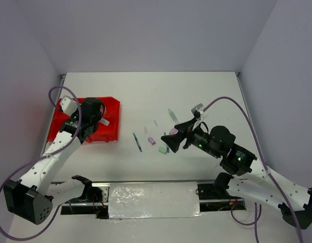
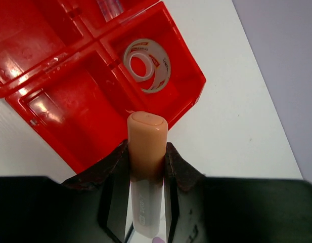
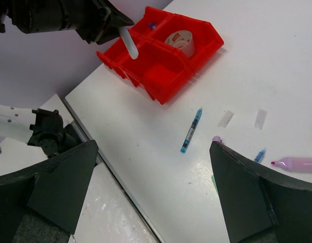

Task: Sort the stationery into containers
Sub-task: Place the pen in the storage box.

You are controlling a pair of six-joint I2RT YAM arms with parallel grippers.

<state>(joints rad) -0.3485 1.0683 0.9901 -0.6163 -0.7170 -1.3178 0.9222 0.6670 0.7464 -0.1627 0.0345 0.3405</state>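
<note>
Left wrist view: orange marker (image 2: 146, 147) between left jaws, over red tray (image 2: 70, 104)

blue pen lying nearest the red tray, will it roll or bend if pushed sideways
Probably rolls: the blue pen looks like a slim round barrel lying flat on the smooth white table. Likely stiff and light, being thin, straight plastic.

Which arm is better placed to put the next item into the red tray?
Left. The left gripper is shut on the orange marker above the red tray. The right gripper is open and empty, near the loose blue pen, away from the tray.
</note>
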